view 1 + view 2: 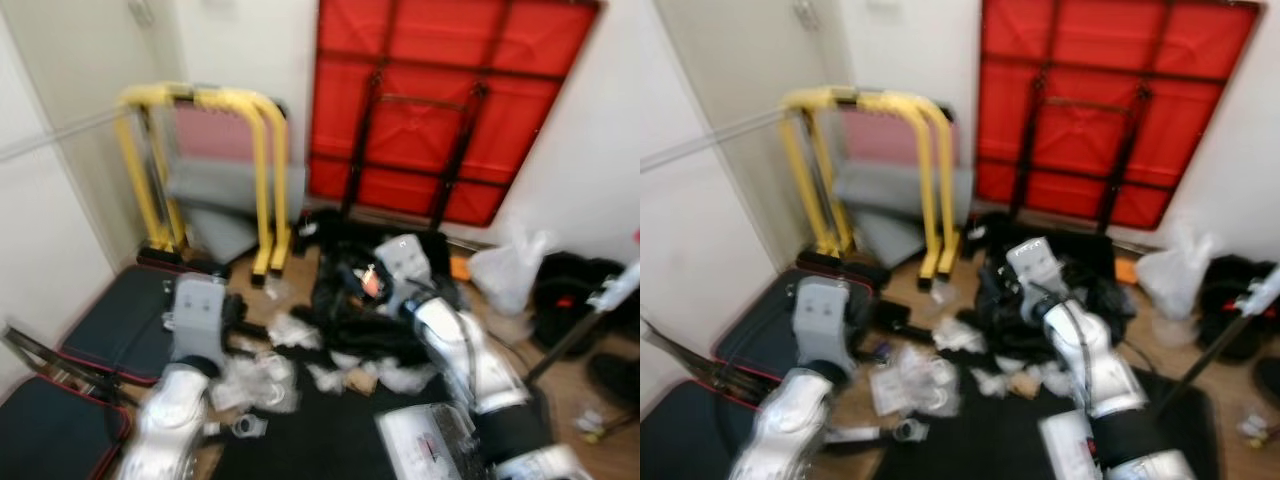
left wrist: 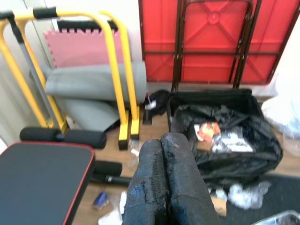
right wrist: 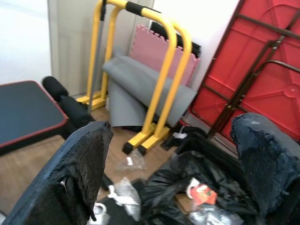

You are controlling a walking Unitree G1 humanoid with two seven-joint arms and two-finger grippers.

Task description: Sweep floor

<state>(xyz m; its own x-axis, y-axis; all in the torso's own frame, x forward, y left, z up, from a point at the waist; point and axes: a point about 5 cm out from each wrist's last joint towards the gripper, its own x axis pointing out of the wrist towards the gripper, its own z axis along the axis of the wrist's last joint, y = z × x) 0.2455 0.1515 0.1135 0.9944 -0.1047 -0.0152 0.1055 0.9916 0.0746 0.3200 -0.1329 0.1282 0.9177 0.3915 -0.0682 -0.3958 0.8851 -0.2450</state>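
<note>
White crumpled wrappers and plastic [image 1: 262, 380] litter the wooden floor between my arms. An open black rubbish bag [image 2: 227, 140] lies against the wall with a red packet [image 2: 208, 130] and paper scraps inside. My left gripper [image 2: 161, 140] is shut with nothing in it, held high over the floor to the left of the litter. My right gripper [image 3: 173, 126] is wide open, hanging above the black bag [image 3: 187, 173]. A dark pole with a white end [image 1: 585, 330] leans at the far right.
A yellow tube frame [image 1: 265, 170] holds a rolled grey mat [image 1: 230, 185] in the corner. A red folded table [image 1: 440, 100] leans on the back wall. Black padded benches [image 1: 125, 320] lie at the left, a white plastic bag [image 1: 510, 265] at the right, and a black mat [image 1: 330, 430] under me.
</note>
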